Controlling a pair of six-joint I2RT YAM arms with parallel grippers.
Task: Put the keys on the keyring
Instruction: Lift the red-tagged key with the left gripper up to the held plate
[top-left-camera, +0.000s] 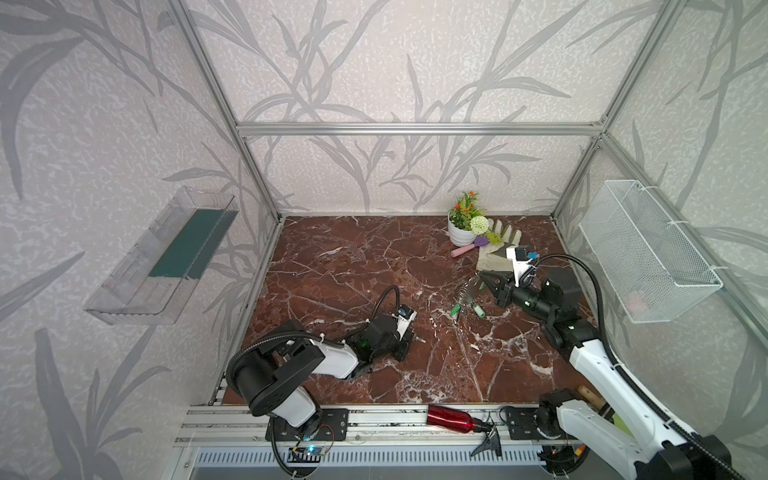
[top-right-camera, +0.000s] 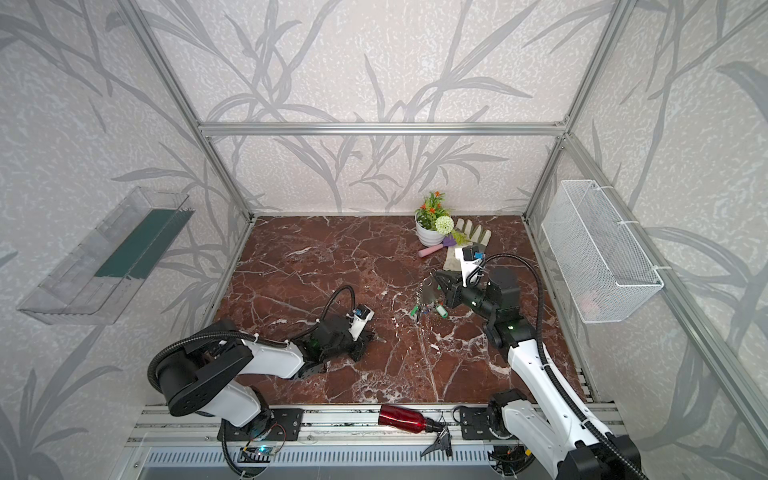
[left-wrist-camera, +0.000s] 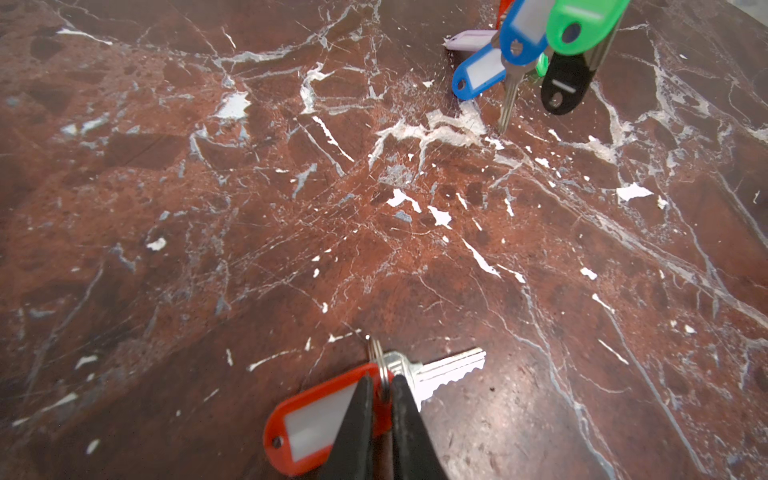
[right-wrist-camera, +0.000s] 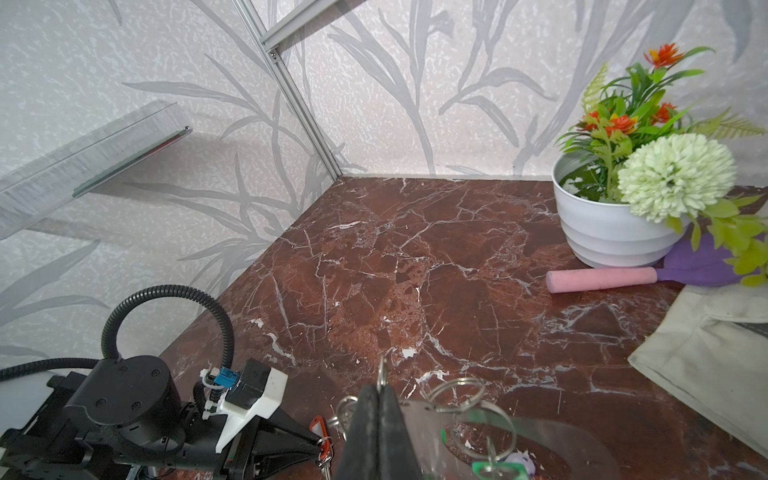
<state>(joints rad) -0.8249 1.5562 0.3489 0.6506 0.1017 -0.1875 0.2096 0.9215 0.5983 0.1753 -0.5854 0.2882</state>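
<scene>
One of the keys, with a red-orange tag (left-wrist-camera: 316, 419), a silver blade (left-wrist-camera: 449, 365) and a split ring (left-wrist-camera: 376, 353), lies on the marble at front left. My left gripper (left-wrist-camera: 380, 380) is shut on that ring, low over the table in both top views (top-left-camera: 415, 337) (top-right-camera: 376, 337). To its right my right gripper (right-wrist-camera: 377, 388) is shut on the edge of the keyring (right-wrist-camera: 419, 424), a translucent grey plate held tilted above the table (top-left-camera: 471, 293) (top-right-camera: 428, 295). Green (left-wrist-camera: 582, 25), blue (left-wrist-camera: 523, 29) and black (left-wrist-camera: 567, 83) tagged keys hang from it.
A white flowerpot (top-left-camera: 461, 235), a pale glove (top-left-camera: 498, 245) and a pink-handled trowel (top-left-camera: 463, 250) sit at the back right. A red bottle (top-left-camera: 451, 417) lies on the front rail. A wire basket (top-left-camera: 648, 249) and a clear shelf (top-left-camera: 166, 249) hang on the side walls.
</scene>
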